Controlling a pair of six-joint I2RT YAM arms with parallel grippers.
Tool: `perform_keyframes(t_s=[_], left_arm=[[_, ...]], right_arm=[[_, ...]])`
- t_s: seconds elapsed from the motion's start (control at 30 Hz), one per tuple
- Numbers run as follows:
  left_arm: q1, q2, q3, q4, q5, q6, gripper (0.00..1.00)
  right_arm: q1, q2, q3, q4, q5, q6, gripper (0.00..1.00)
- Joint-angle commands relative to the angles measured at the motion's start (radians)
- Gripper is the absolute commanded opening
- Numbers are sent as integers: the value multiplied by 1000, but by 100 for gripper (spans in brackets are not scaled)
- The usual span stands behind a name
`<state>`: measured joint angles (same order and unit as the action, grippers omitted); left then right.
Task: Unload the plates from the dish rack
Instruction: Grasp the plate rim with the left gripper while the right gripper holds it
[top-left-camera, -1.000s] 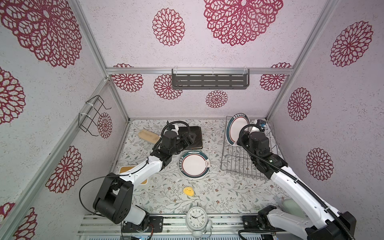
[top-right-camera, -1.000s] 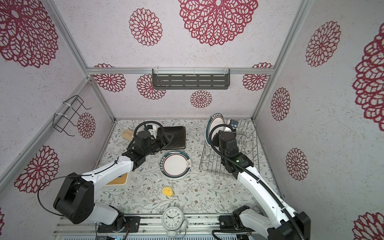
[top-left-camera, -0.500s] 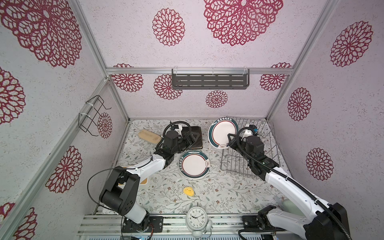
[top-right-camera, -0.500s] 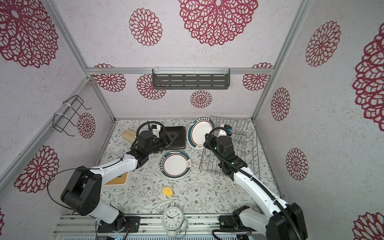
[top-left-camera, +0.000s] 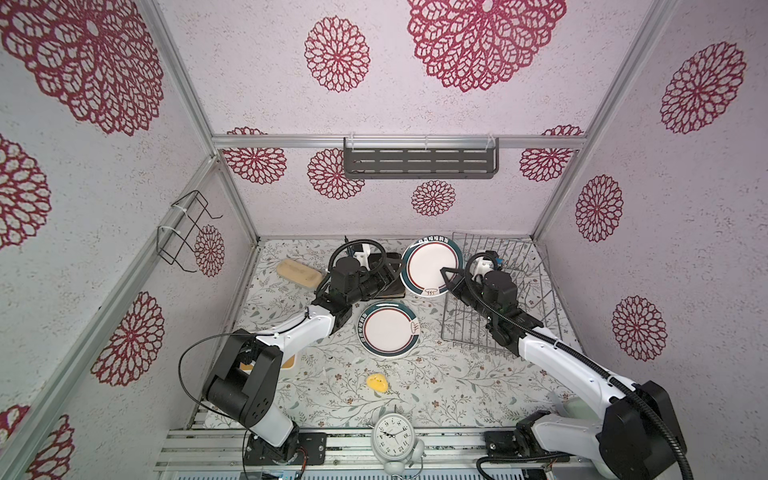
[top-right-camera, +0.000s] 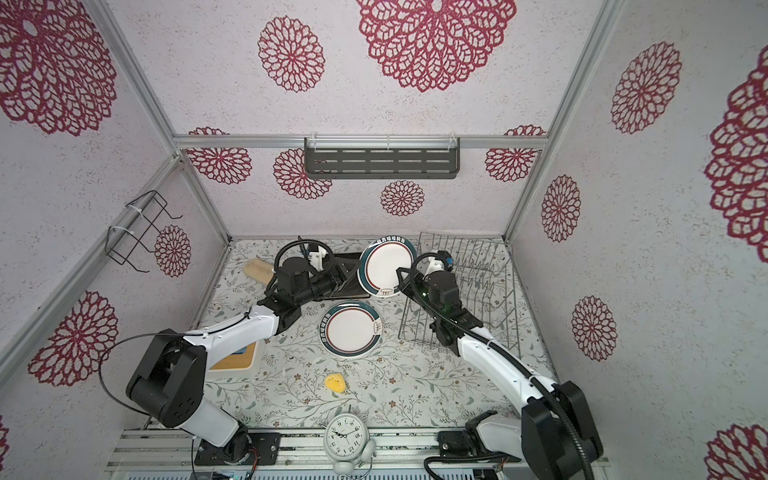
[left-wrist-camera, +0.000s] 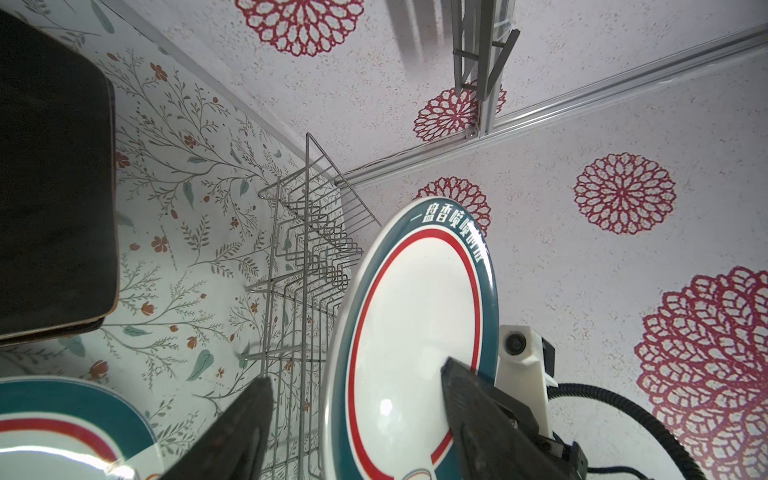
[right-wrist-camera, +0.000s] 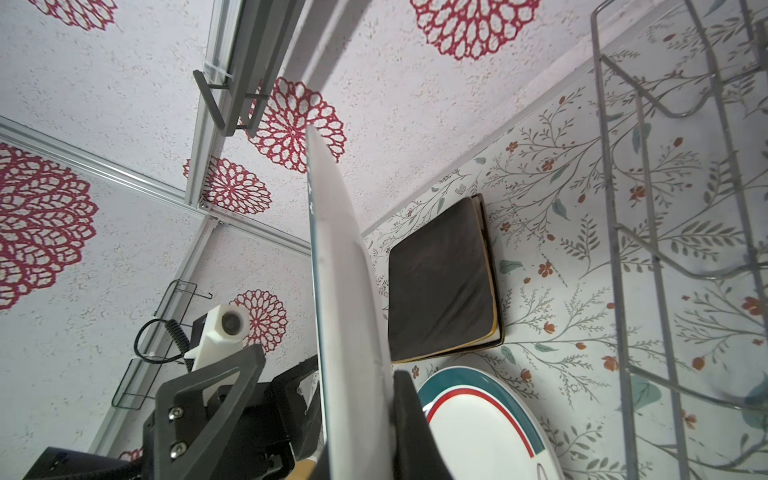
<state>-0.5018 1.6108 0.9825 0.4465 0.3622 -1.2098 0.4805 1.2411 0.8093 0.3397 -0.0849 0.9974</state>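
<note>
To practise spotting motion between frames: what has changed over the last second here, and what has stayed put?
The right gripper, jaws shut on a round plate, carried it leftward out of the dish rack, up to the left gripper, whose jaws stand open. Nothing was let go. The flat round plate, the dark square plates and the clock stayed put.

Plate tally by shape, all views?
Round: 2, held plate and flat plate
Square: 2, dark plates, stacked
Total: 4
</note>
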Motion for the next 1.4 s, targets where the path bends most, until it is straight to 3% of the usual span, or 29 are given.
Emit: perform_keyframes(t_s=[0.0, 0.4, 0.77, 0.9, 1.0, 1.17, 1.37], left_arm=[[-4, 14, -1, 52, 10, -6, 64], [-3, 11, -34, 111, 32, -31, 41], [1, 6, -51, 150, 29, -48, 7], [3, -2, -64, 169, 19, -54, 0], [9, -9, -71, 176, 14, -61, 0], [17, -27, -78, 176, 14, -62, 0], [40, -59, -103, 162, 12, -55, 0]], right_arm=[[0, 0, 28, 125, -57, 45, 0], [0, 10, 21, 153, -119, 69, 1], [0, -7, 5, 152, -123, 66, 7], [-2, -12, 4, 145, -122, 63, 21], [-2, -15, 3, 144, -119, 63, 30], [-7, -18, 2, 133, -118, 57, 59], [-20, -30, -8, 114, -115, 54, 72]])
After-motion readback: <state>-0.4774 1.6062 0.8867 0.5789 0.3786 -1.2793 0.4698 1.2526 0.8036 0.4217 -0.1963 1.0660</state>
